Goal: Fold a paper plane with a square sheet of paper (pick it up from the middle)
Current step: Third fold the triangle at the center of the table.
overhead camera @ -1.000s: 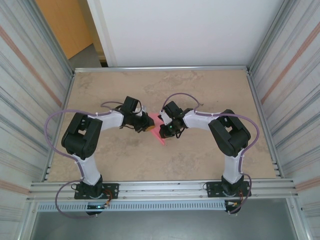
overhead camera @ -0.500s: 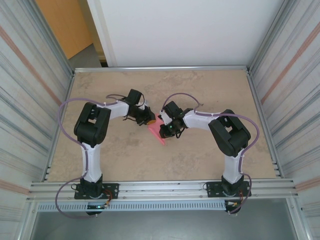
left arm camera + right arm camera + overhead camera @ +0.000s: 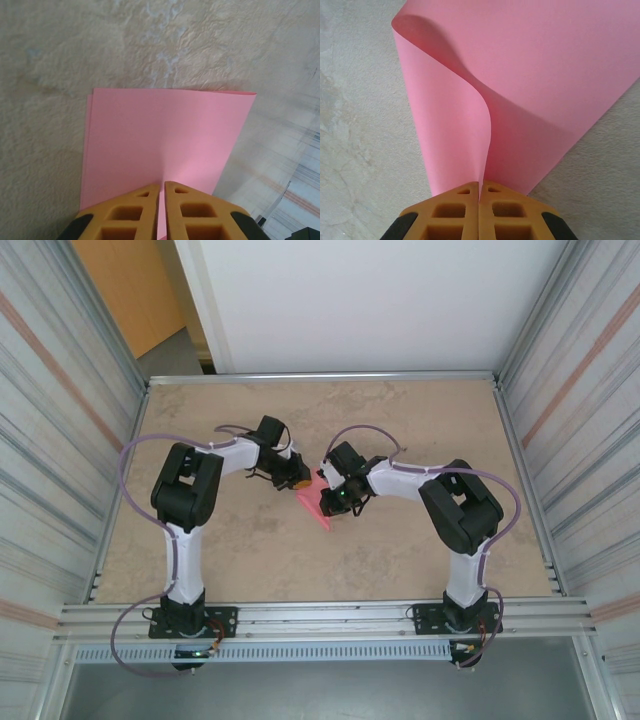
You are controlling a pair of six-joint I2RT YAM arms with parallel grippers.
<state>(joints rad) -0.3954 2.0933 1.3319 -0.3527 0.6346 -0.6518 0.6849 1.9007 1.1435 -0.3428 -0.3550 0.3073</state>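
Note:
The square sheet of paper point(image 3: 312, 503) is pink and sits mid-table between both arms, bent over into two layers. My left gripper point(image 3: 298, 480) is at its upper-left edge. In the left wrist view its orange fingers point(image 3: 135, 205) are slightly open at the near edge of the paper point(image 3: 165, 130), which spreads flat ahead with two layers showing at the left edge. My right gripper point(image 3: 330, 508) is at the paper's lower right. In the right wrist view it point(image 3: 479, 184) is shut on a paper edge point(image 3: 535, 75), and one flap curls upward from the fingertips.
The beige stone-patterned tabletop point(image 3: 400, 410) is ringed by a metal frame, with corrugated walls at left and right and a white panel behind. The arm bases stand on the rail point(image 3: 320, 618) at the near edge.
The left arm's elbow has swung up and toward the middle, and its gripper has shifted slightly toward the far side. The right arm and the paper have barely moved.

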